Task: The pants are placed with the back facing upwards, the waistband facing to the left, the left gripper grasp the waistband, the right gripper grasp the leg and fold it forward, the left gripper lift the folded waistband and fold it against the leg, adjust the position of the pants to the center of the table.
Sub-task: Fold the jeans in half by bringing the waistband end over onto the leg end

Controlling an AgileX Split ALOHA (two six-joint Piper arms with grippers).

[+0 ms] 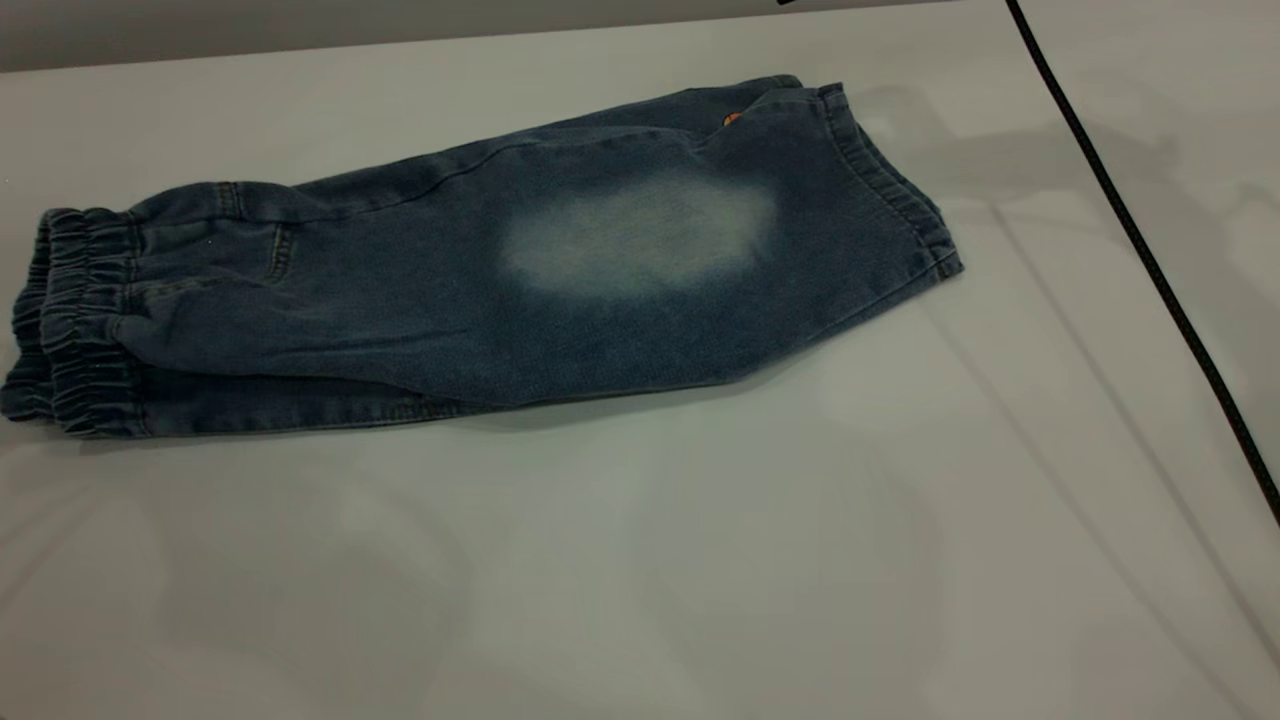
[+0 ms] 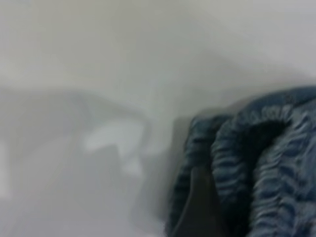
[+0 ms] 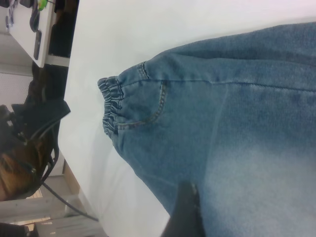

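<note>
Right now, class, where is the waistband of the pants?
In the exterior view, the waistband bunches at the far left end of the folded pants on the table.

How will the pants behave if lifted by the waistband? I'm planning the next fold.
The pants are soft denim lying creased, so they'd probably drape and sag. The gathered waistband looks bulky, likely easy to pinch. On the smooth table, they might slide.

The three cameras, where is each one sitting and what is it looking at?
Exterior view: above the table, looking down at the folded pants; no arm shows.
Left wrist view: low beside the waistband; a dark tip of the left pincer shows.
Right wrist view: over the leg, facing the waistband; a dark tip of the right pincer shows.
All three share the ruffled waistband.
</note>
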